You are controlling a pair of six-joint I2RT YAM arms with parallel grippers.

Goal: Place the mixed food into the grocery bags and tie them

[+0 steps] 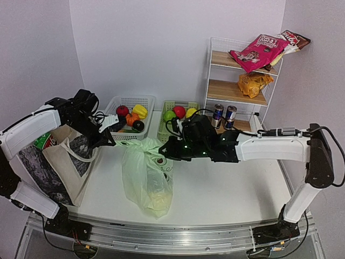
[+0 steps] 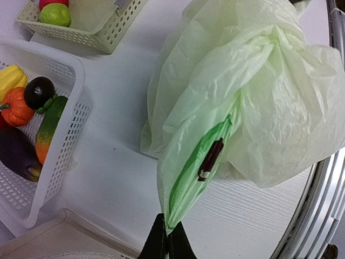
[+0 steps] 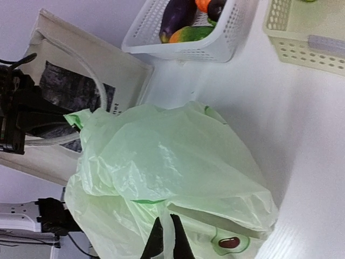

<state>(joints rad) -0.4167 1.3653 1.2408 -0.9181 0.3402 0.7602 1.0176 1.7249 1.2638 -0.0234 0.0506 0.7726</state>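
From above, mid-frame, left tool (image 1: 112, 142) and right tool (image 1: 163, 152) flank the pale-green bag (image 1: 145, 175) on the worktop (image 1: 226, 186); only the wrist views show each clenched on its film. Contents hidden.

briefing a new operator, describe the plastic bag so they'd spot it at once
Start at the middle of the white table. The pale-green plastic bag slumps there, pinched by the left fingers and the right fingers. Unlike the stiff beige canvas tote to its left, it is thin, crinkly and printed with avocados.
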